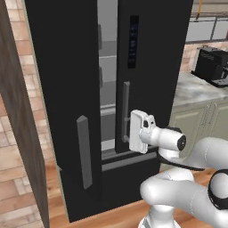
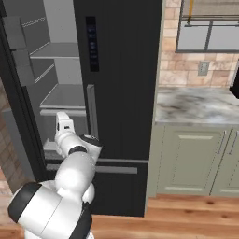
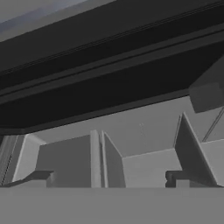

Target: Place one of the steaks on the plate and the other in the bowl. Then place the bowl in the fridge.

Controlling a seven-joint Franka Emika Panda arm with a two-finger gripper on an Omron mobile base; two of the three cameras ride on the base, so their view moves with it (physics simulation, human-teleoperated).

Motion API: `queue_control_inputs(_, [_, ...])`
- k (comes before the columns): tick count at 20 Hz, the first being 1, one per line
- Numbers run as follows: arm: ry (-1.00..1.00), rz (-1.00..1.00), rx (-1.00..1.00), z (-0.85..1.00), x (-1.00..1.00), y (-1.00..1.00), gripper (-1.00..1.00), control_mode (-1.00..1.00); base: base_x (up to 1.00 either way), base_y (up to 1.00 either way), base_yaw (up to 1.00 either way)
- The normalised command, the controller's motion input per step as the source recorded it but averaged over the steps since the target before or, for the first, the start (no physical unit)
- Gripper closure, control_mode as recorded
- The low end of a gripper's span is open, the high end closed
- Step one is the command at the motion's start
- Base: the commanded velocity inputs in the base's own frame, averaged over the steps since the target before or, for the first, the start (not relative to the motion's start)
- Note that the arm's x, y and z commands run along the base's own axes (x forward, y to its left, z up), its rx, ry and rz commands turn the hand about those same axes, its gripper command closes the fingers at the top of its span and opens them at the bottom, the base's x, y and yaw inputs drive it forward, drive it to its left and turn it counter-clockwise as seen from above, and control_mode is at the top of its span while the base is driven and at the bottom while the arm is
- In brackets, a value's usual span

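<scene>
the white arm's two-finger gripper point(image 3: 111, 180), jaws wide apart and holding nothing, points into the tall black fridge point(image 1: 67, 67) through its door gap, with grey shelves point(image 2: 58, 95) at 6 o'clock; the bowl's whereabouts i cannot tell.

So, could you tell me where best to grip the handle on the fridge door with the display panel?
Take the upright grey bar handle on the fridge around its middle, coming straight from the front with the jaws level, one on either side. It is a slim vertical bar that seems to stand off the door, so the fingers should span its width.
</scene>
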Motion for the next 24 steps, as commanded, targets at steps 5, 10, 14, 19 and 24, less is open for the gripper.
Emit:
queue_control_inputs(5, [0.19,0.44,0.0,0.67,0.0,0.0,1.0,-1.0,0.0,0.0,0.0])
queue_control_inputs(10, [0.12,0.4,0.04,0.63,0.0,-0.02,1.0,-1.0,0.0,0.0,0.0])
queue_control_inputs(14, [0.16,0.32,0.0,0.51,0.06,0.0,1.0,-1.0,0.0,0.0,0.0])
queue_control_inputs(19, [0.15,0.3,0.05,0.45,0.2,-0.08,1.0,-1.0,0.0,0.0,0.0])
queue_control_inputs(24, [0.18,0.33,0.09,0.31,0.37,-0.07,1.0,-1.0,0.0,0.0,0.0])
